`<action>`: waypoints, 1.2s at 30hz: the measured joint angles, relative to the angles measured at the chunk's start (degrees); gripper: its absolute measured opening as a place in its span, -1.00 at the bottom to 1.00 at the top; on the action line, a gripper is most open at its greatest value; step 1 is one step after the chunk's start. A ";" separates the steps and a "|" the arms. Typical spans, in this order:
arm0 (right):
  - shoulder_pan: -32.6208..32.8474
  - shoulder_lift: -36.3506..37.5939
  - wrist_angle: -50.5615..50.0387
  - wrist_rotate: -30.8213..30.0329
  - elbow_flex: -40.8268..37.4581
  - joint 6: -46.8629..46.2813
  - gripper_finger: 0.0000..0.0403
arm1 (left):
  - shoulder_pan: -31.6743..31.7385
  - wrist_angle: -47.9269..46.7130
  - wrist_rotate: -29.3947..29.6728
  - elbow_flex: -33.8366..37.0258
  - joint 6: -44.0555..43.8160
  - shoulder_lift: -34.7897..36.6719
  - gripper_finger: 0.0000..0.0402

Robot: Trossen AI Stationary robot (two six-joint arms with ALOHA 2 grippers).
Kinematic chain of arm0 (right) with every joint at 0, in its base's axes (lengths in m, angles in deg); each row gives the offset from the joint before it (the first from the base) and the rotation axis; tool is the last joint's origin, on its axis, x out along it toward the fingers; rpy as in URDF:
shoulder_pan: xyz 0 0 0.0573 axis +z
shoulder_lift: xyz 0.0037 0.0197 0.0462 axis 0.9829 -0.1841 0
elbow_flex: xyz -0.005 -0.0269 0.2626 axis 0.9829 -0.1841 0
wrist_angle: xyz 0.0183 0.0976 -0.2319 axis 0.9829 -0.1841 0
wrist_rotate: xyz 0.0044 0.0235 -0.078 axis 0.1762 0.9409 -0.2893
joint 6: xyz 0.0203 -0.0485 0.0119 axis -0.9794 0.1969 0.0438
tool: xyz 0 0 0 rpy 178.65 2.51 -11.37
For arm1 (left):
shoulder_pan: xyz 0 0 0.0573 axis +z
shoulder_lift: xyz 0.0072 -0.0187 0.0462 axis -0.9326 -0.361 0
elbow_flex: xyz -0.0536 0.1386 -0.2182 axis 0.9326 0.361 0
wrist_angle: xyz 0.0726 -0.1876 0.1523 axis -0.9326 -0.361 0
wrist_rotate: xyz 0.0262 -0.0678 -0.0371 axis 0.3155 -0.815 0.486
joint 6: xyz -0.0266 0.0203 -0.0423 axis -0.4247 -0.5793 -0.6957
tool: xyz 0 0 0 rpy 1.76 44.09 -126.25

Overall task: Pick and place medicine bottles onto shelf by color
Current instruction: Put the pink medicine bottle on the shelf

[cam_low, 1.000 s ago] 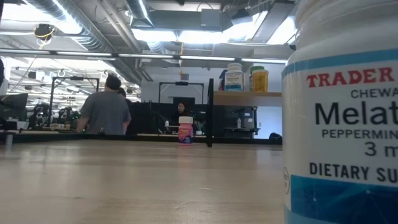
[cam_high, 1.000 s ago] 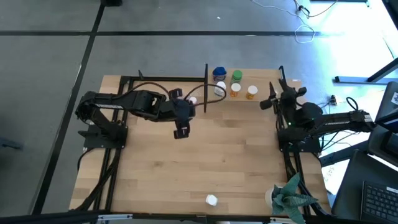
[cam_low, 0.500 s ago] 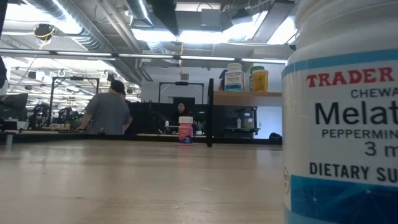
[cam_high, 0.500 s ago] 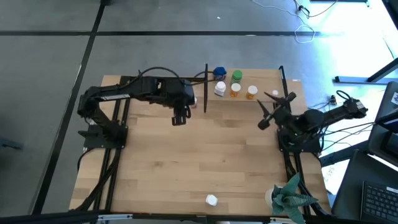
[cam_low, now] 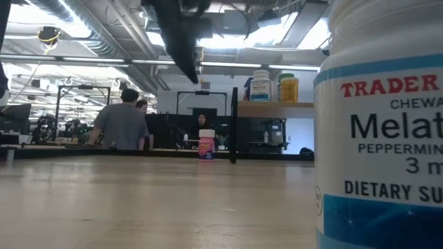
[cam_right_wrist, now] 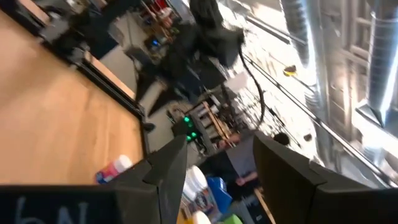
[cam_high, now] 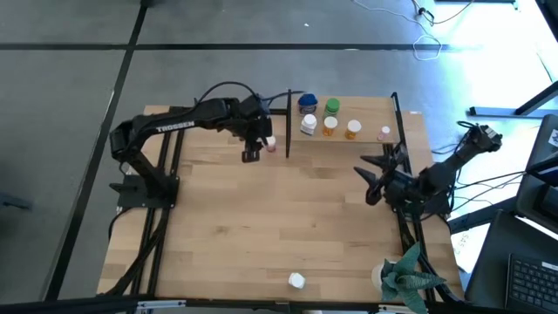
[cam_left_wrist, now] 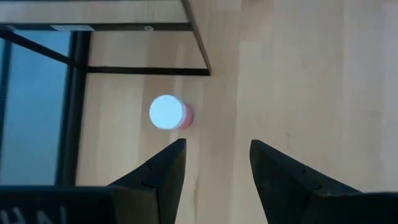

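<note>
Left gripper point(cam_high: 251, 155) hangs over the table's far part, just left of the shelf's black upright, fingers spread with nothing between them. Left wrist view shows the gap between its fingers point(cam_left_wrist: 163, 171) empty, wood below. Pink bottle point(cam_high: 270, 143) with a white cap stands upright on the tabletop just beside that gripper, not touching it, next to the upright point(cam_high: 288, 122). Same bottle in the left wrist view point(cam_left_wrist: 169, 112), and in the low view point(cam_low: 205, 145), left of the shelf post.

Shelf point(cam_high: 370, 112) sits at the table's far edge. On it, left to right: blue bottle point(cam_high: 306, 104), white bottle point(cam_high: 309, 126), green bottle point(cam_high: 332, 107), orange bottle point(cam_high: 330, 127), second orange bottle point(cam_high: 353, 130), small pink bottle point(cam_high: 384, 133) near the right upright. All upright.

White bottle point(cam_high: 297, 281) stands alone at the table's near edge; its label fills the low view's right side point(cam_low: 379, 138).

Right gripper point(cam_high: 370, 180) is raised over the table's right side, well apart from the shelf, fingers spread and holding nothing; right wrist view looks past its fingers point(cam_right_wrist: 166, 174) into the room.

Green paper plant point(cam_high: 405, 277) at the near right corner. People point(cam_low: 121, 123) in the room behind.
</note>
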 joint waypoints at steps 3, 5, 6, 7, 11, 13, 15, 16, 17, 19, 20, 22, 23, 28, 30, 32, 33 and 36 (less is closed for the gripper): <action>2.30 -0.79 0.03 0.01 0.00 0.09 -0.08 | 3.25 4.28 -3.95 3.52 2.88 0.02 -0.14; 3.56 -1.23 0.02 -0.01 0.00 -0.07 -0.08 | 5.13 7.37 -6.19 5.76 4.65 0.02 -0.14; 4.11 -1.43 0.05 -0.02 0.00 -0.16 -0.08 | 6.00 9.15 -7.26 6.87 5.28 0.02 -0.14; 4.56 -1.61 0.04 -0.02 0.00 -0.23 -0.08 | 6.86 10.88 -8.32 7.93 5.88 0.02 -0.14; 5.83 -2.17 0.02 -0.05 0.00 -0.12 -0.08 | 9.95 16.44 -13.33 11.52 8.50 0.02 -0.14; 5.92 -2.15 -0.03 -0.24 0.00 -0.37 -0.08 | 10.96 18.01 -14.67 12.56 8.65 0.01 -0.14; 5.92 -2.16 -0.35 -1.60 0.00 -1.09 -0.08 | 11.47 18.90 -14.91 13.19 8.69 0.02 -0.14; 5.92 -2.15 -0.49 -2.76 0.00 -1.96 -0.08 | 11.53 19.07 -14.92 13.50 8.69 0.02 -0.14; 5.92 -2.15 -0.79 -3.88 0.00 -2.92 -0.08 | 11.51 19.18 -14.93 13.77 8.69 0.02 -0.14; 5.90 -2.15 -2.27 -6.31 0.00 -5.83 -0.08 | 11.36 19.69 -15.01 14.31 8.69 0.02 -0.14; 5.90 -2.17 -2.82 -7.49 -0.02 -8.01 -0.08 | 11.22 20.02 -15.04 14.49 8.63 0.02 -0.14; 5.88 -2.15 -3.16 -8.98 -0.02 -13.02 -0.08 | 10.89 20.26 -15.05 14.58 8.28 0.02 -0.14; 5.88 -2.13 -3.33 -9.19 -0.02 -15.88 -0.08 | 10.66 20.26 -15.04 14.57 8.14 0.02 -0.14; 5.90 -2.11 -6.49 -9.03 -0.02 -34.40 -0.08 | 9.03 20.40 -15.00 14.60 7.73 0.02 -0.14; 5.88 -2.11 -12.08 -7.57 -0.02 -43.23 -0.08 | 8.46 20.41 -14.98 14.60 7.71 0.02 -0.14; 5.90 -2.13 -18.29 -3.55 -0.02 -52.19 -0.08 | 8.02 20.40 -14.95 14.60 7.68 0.02 -0.14; 5.88 -2.19 -21.18 -0.66 -0.02 -56.24 -0.08 | 7.85 20.40 -14.93 14.60 7.68 0.02 -0.14; 5.75 -2.15 -26.11 6.78 -0.02 -63.86 -0.08 | 7.58 20.40 -14.91 14.60 7.62 0.02 -0.14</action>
